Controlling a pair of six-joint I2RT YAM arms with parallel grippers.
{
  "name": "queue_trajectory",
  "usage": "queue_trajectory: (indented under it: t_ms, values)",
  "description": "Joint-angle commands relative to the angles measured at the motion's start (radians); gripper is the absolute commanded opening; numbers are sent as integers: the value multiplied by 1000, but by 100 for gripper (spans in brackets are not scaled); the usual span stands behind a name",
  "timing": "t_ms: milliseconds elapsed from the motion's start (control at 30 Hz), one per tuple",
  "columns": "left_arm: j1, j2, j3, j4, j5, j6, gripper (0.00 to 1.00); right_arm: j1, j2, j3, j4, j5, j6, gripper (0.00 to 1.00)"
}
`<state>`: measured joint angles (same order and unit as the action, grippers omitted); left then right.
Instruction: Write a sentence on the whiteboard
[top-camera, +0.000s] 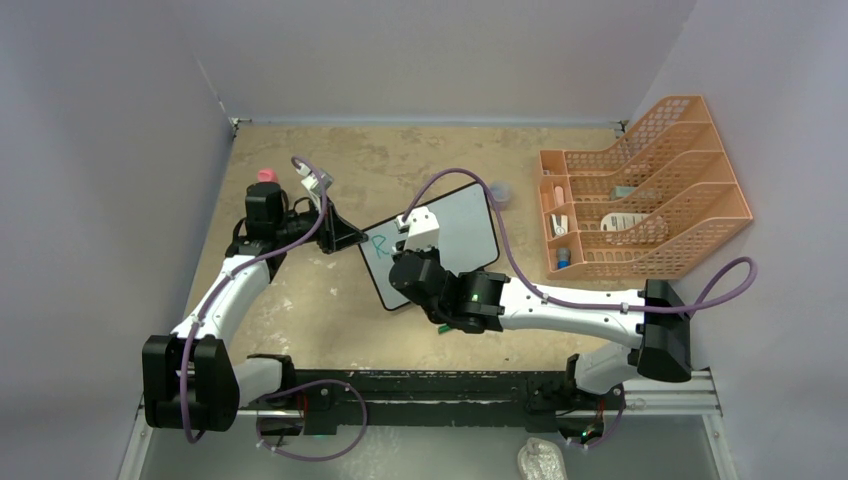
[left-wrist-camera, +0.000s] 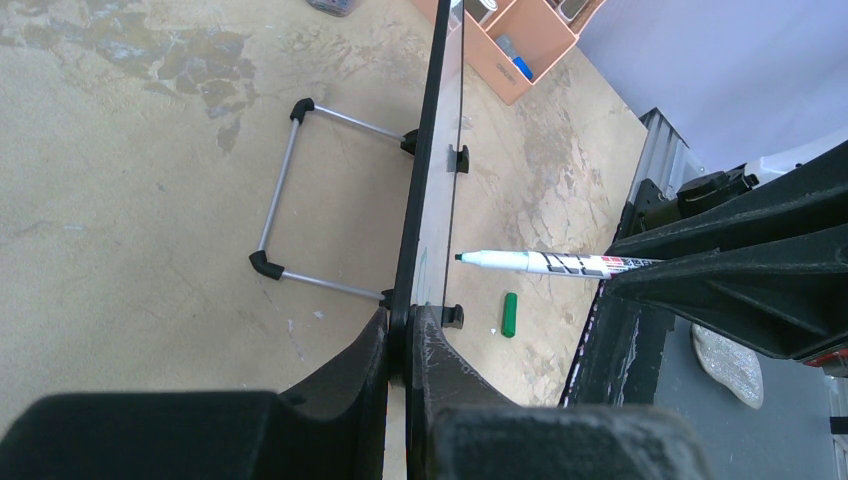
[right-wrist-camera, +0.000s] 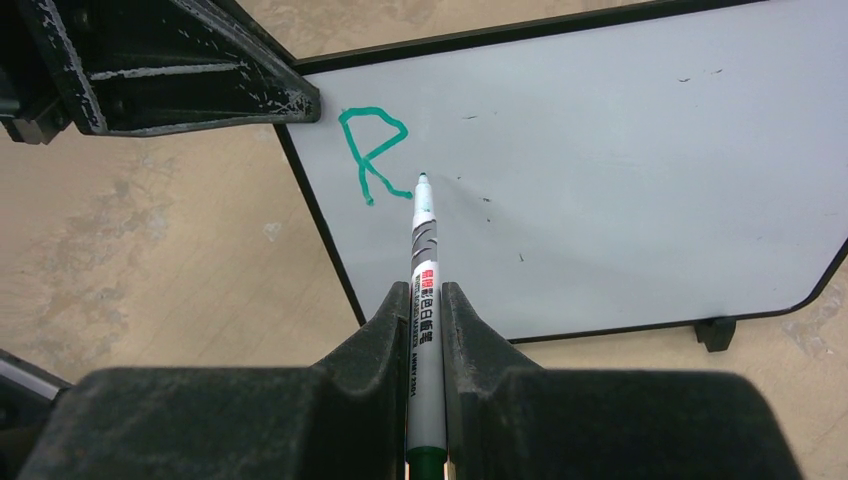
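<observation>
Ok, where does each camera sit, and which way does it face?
Top external: overhead from behind, looking down; left arm and right arm show.
Left wrist: sights along the edge of the whiteboard; left claw clamps it.
Right wrist: faces the board's front; right claw holds the marker by a green R.
Shared: both wrist views show whiteboard and marker.
</observation>
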<state>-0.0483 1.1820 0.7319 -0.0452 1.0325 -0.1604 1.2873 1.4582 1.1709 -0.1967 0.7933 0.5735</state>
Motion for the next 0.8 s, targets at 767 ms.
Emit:
queue_trajectory:
  t_ms: [767]
  values:
    - [-5, 4, 43, 1, -2, 24, 0, -19, 7, 27, 74, 58, -26, 0]
